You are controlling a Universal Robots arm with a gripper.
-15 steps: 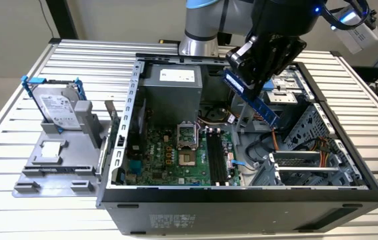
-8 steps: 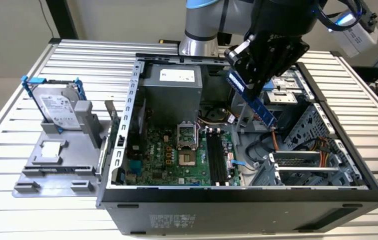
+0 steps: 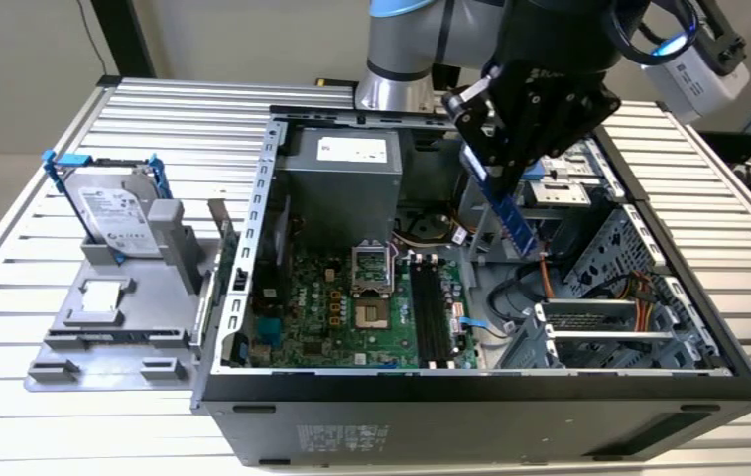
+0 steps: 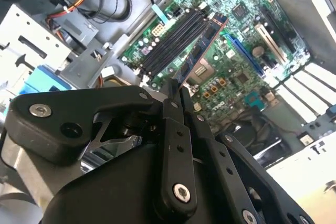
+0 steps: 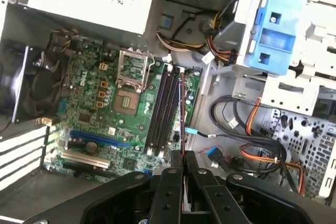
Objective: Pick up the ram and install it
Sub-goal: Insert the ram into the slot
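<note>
The ram (image 3: 516, 216) is a long blue-green stick, tilted, hanging over the right part of the open computer case (image 3: 256, 248). My gripper (image 3: 492, 167) is shut on its upper half. In both wrist views the ram (image 4: 202, 48) (image 5: 182, 114) shows edge-on, sticking out from between the black fingers (image 4: 170, 109) (image 5: 167, 179) toward the motherboard. It hangs above the long black memory slots (image 3: 431, 312) (image 4: 176, 38) (image 5: 163, 108) and is apart from them.
A silver hard drive (image 3: 124, 213) stands in a grey fixture (image 3: 110, 327) outside the case on the exterior view's left. Inside the case are the power supply (image 3: 342, 169), the CPU socket (image 5: 128, 85), a fan (image 5: 29, 90), loose cables (image 5: 252, 135) and a blue drive bracket (image 5: 275, 32).
</note>
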